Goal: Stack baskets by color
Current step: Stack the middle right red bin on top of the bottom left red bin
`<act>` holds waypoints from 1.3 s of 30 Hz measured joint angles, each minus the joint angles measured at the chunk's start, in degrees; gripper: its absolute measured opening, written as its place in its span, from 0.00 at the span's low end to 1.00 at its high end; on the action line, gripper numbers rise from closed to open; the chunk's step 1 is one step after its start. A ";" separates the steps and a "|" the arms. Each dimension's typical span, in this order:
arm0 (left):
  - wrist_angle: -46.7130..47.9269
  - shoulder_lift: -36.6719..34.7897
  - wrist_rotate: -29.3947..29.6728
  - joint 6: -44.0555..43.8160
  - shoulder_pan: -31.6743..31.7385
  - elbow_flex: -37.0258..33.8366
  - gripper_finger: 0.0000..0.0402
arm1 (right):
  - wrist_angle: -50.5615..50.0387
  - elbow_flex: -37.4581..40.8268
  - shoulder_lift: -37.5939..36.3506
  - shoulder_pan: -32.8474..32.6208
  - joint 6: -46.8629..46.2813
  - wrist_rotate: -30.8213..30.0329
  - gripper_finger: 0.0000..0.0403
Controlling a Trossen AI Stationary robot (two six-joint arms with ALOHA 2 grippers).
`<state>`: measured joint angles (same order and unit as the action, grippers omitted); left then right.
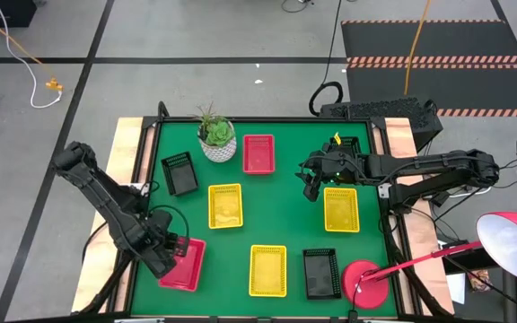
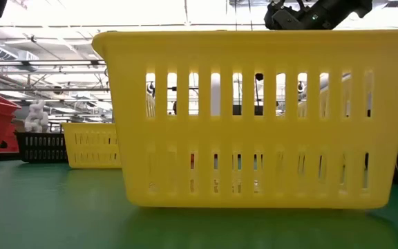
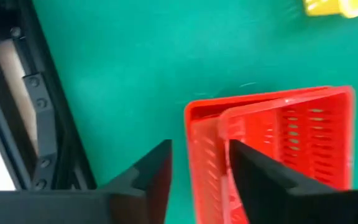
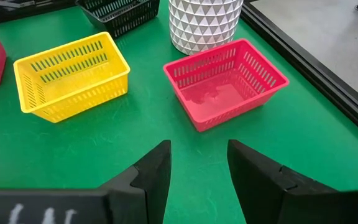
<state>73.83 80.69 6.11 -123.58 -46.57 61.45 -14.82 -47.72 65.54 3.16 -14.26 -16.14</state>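
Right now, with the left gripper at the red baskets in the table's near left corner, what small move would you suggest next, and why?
Probably lift the left gripper clear: its fingers stand apart astride the wall of the nested red baskets, which rest on the table, so they look released.

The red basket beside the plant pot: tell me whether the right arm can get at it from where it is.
Probably yes: the right gripper faces the red basket with open jaws, and only bare green mat lies between them.

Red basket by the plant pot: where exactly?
High view: the red basket sits at the table's far edge, just right of the white plant pot, with a yellow basket nearest in front.
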 joint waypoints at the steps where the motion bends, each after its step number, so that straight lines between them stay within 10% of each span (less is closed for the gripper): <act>1: -0.05 0.49 -0.51 -0.01 0.00 -0.35 0.45 | 0.04 0.00 0.00 0.00 0.00 0.00 0.38; 10: -2.04 3.08 -1.73 -1.32 0.04 -4.29 0.55 | 0.20 0.00 0.00 0.00 -0.02 0.00 0.38; 21: -2.84 -1.25 2.19 -1.59 -0.07 -3.87 0.03 | 0.43 0.00 0.00 0.00 0.14 0.00 0.38; 39: -9.14 -1.99 5.94 -3.04 -0.13 -7.49 0.06 | 0.39 0.00 -0.02 0.00 0.37 0.00 0.38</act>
<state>64.69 78.70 12.05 -126.61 -46.70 53.96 -14.44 -47.72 65.52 3.16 -13.89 -16.14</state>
